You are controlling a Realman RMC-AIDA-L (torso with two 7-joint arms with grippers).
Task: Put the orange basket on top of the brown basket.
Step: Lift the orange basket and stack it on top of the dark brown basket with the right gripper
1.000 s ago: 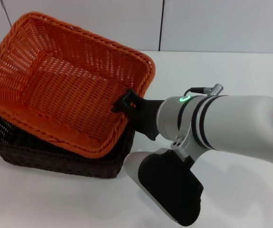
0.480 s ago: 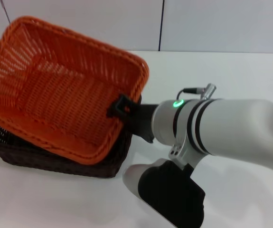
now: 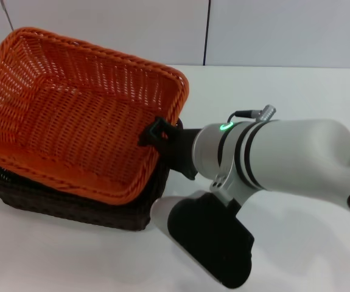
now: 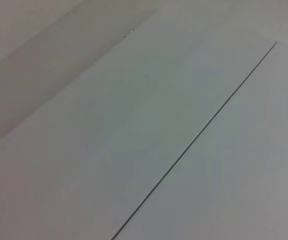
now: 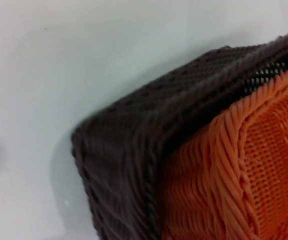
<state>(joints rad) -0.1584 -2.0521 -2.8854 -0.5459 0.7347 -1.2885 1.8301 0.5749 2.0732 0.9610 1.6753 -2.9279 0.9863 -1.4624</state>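
The orange basket (image 3: 71, 121) rests tilted in the mouth of the brown basket (image 3: 59, 204) at the left of the table, its far side higher. Only the brown basket's near wall and right corner show beneath it. My right gripper (image 3: 158, 132) is shut on the orange basket's right rim, one black finger hooked over the braid. The right wrist view looks down on the brown basket's corner (image 5: 128, 140) with the orange rim (image 5: 254, 175) nested just inside it. My left gripper is out of view; its wrist camera shows only a white surface.
The white table (image 3: 296, 91) stretches to the right and front of the baskets. My right arm's bulky forearm and elbow (image 3: 327, 157) lie across the near right part. A pale wall with a dark seam (image 3: 207, 30) stands behind.
The orange basket has stayed about where it was, still tilted in the mouth of the brown basket. My right arm has hardly moved, still holding the rim.
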